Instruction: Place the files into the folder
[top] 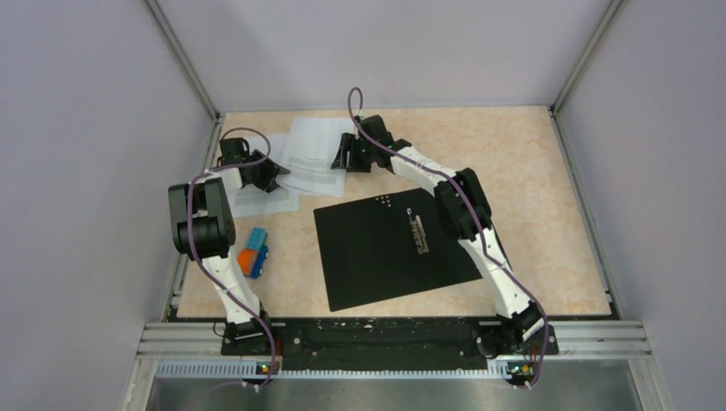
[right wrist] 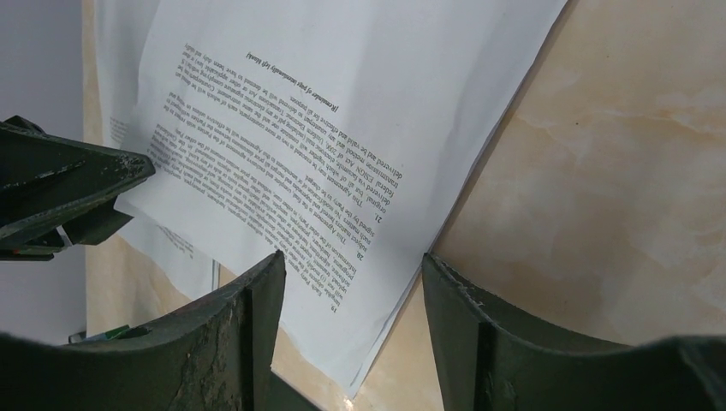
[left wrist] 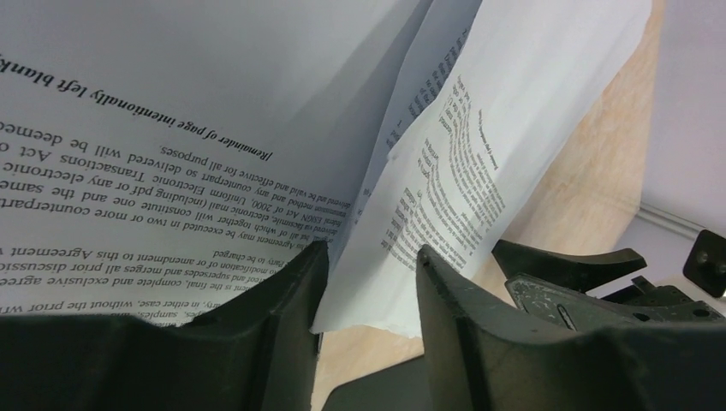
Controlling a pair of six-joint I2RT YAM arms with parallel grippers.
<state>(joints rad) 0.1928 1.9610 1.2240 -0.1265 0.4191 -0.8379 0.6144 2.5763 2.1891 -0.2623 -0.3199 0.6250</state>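
Files [top: 310, 152] lie between left gripper [top: 276, 176] and right gripper [top: 345, 159], near open folder [top: 377, 253].

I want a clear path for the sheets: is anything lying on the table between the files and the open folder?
Nothing visible does. The table between the files and the folder is bare; the orange-and-blue object sits left of the folder, off that path. The right arm reaches over the folder's far right corner.
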